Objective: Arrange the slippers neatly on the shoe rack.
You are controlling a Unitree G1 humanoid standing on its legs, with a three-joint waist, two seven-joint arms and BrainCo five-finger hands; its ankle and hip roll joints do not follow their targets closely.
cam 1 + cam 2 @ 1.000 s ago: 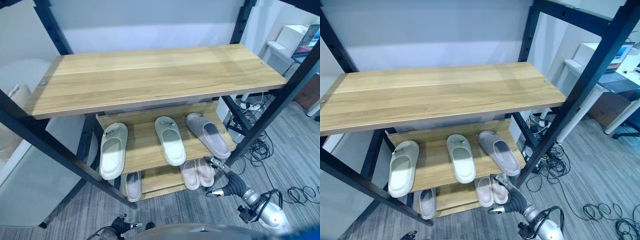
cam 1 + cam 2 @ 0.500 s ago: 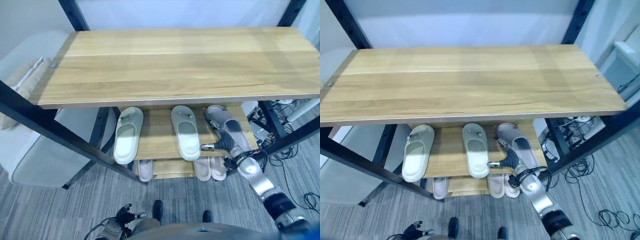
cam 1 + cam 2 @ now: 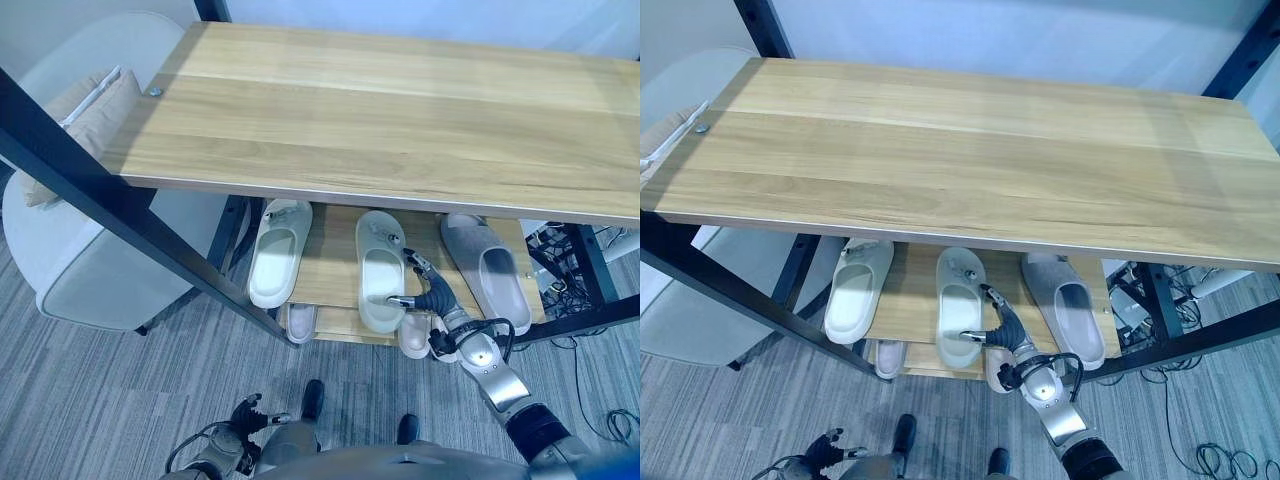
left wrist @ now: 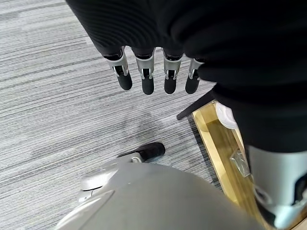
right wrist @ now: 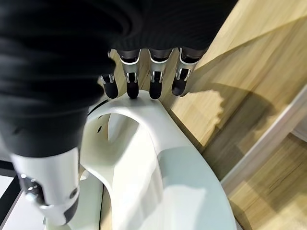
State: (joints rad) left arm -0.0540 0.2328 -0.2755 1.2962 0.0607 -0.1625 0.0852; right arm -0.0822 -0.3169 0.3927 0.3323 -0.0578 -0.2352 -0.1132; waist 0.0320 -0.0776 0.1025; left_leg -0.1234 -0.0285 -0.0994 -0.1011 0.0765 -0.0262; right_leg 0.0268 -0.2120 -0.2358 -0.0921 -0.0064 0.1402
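On the rack's middle shelf (image 3: 326, 262) lie three slippers, toes pointing in: a white one (image 3: 275, 256) at the left, a white one (image 3: 380, 272) in the middle and a grey one (image 3: 492, 272) at the right. My right hand (image 3: 428, 295) is open against the middle white slipper's right side. Its thumb reaches over the footbed. In the right wrist view its straight fingers (image 5: 156, 79) touch the strap of that white slipper (image 5: 158, 177). Low beside me, my left hand (image 4: 146, 80) hangs open over the carpet.
A wide wooden top shelf (image 3: 400, 120) overhangs the slippers. Pale pink slippers (image 3: 415, 338) sit on the lowest shelf. Black posts (image 3: 130, 225) frame the rack. A grey chair (image 3: 90, 275) with a beige cushion stands at the left, and cables (image 3: 555, 240) lie at the right.
The camera has tipped down over the rack. My right hand has moved from the shelf's right end, passed the grey slipper and reached the middle white slipper.
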